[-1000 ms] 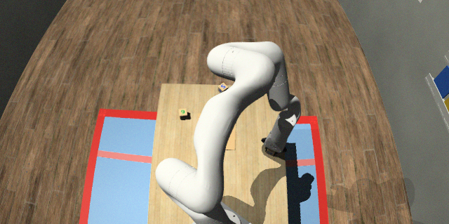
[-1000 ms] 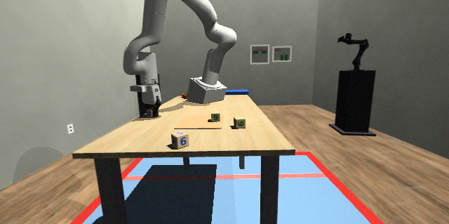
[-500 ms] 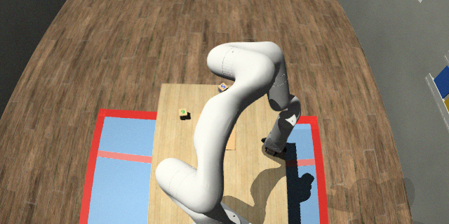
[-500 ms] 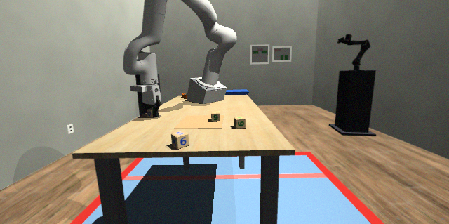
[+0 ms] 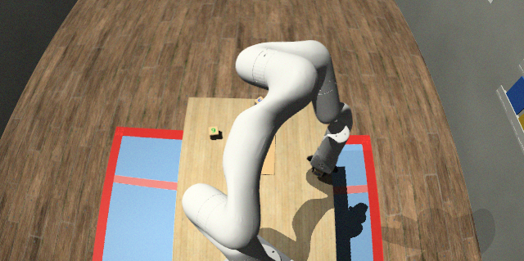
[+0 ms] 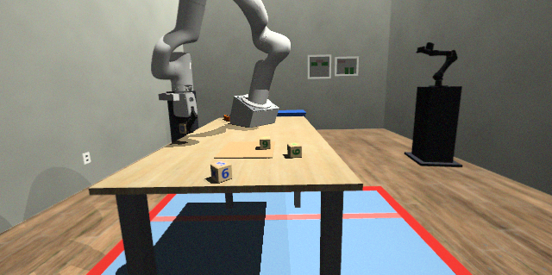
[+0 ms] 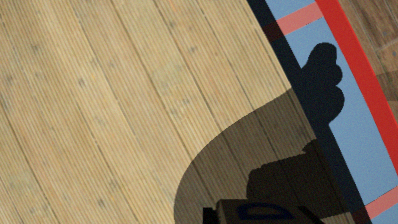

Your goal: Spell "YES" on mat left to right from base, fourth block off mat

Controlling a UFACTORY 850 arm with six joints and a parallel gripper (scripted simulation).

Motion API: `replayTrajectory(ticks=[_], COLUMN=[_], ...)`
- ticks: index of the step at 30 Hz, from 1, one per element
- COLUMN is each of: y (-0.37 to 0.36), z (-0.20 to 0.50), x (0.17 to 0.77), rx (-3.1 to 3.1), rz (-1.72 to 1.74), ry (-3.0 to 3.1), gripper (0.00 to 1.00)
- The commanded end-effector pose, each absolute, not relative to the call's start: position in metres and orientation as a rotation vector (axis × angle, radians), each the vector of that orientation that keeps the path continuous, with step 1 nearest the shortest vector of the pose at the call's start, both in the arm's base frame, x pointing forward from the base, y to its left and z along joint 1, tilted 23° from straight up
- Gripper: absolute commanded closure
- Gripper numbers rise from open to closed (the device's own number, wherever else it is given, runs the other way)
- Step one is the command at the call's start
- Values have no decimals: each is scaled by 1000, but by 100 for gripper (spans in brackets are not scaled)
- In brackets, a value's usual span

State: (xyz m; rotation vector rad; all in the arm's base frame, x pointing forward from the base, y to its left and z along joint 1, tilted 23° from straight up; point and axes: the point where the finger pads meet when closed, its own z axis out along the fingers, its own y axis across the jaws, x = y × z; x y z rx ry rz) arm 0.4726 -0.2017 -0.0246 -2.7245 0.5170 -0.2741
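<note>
My gripper is near the table's right edge in the top view and shows at the left in the exterior view. It is shut on a wooden block with a dark blue letter on top, held low over the table. The thin tan mat lies mid-table, and a block with a green mark sits on it. A second green-marked block stands just off the mat; it also shows in the top view. A blue-marked block stands near the far table edge, partly hidden by the arm in the top view.
The table edge runs close beside the gripper, with the blue and red floor mat below it. My arm's base stands at the table's end. A dark pedestal with a small arm stands apart on the floor.
</note>
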Motion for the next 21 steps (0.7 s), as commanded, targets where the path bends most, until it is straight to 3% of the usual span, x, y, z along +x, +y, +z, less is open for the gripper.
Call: replayTrajectory(ticks=[1, 21], y=[-210, -217], z=[0, 25], x=[466, 461], rx=[-2723, -2721], rz=[-268, -266], ry=[516, 523], gripper=[59, 59])
